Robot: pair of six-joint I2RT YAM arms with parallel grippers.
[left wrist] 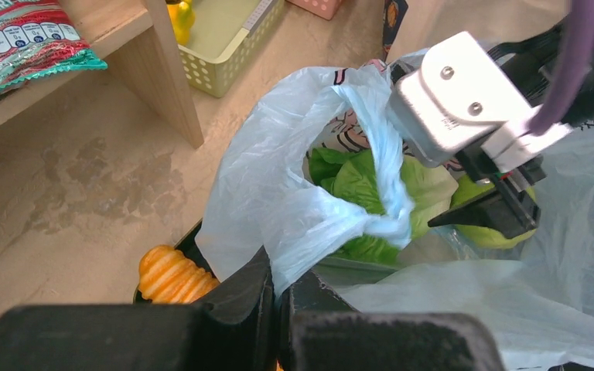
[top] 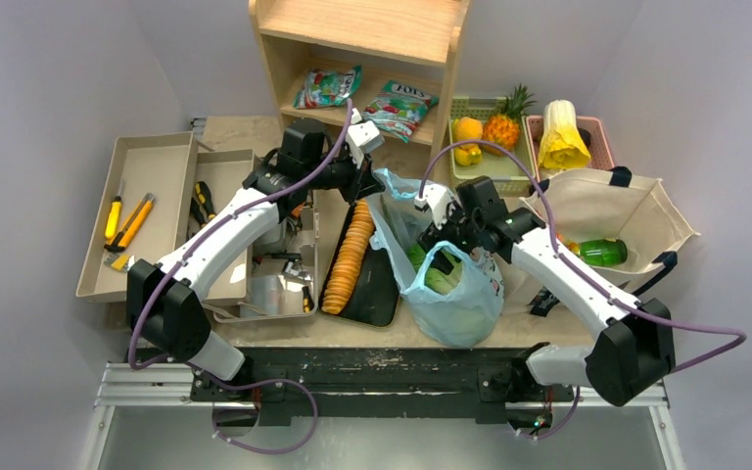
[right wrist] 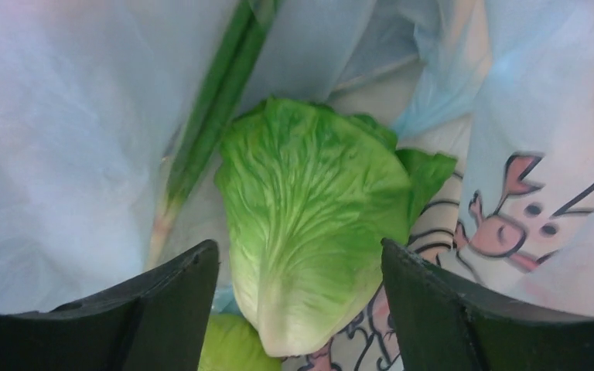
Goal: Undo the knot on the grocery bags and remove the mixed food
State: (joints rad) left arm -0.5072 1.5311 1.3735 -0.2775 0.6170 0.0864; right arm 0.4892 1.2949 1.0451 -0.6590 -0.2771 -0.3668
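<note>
Plastic bag (top: pixel 455 304), light blue with pink cartoon prints, sits near the table's front edge, just beside a black tray (top: pixel 377 286) of orange crackers (top: pixel 348 257). The left gripper (left wrist: pixel 280 287) is clenched on a fold of its plastic. The right gripper (right wrist: pixel 300 259) is inside its mouth, jaws spread either side of a green cabbage (right wrist: pixel 309 193) without gripping it. Further right, a canvas tote (top: pixel 636 206) holds a green bottle (top: pixel 602 253). Behind, a pineapple (top: pixel 507 125) stands in a basket (top: pixel 470 102).

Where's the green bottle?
In the top view, the green bottle lies on its side inside the cream tote, on the right, past the right arm and the blue bag.
</note>
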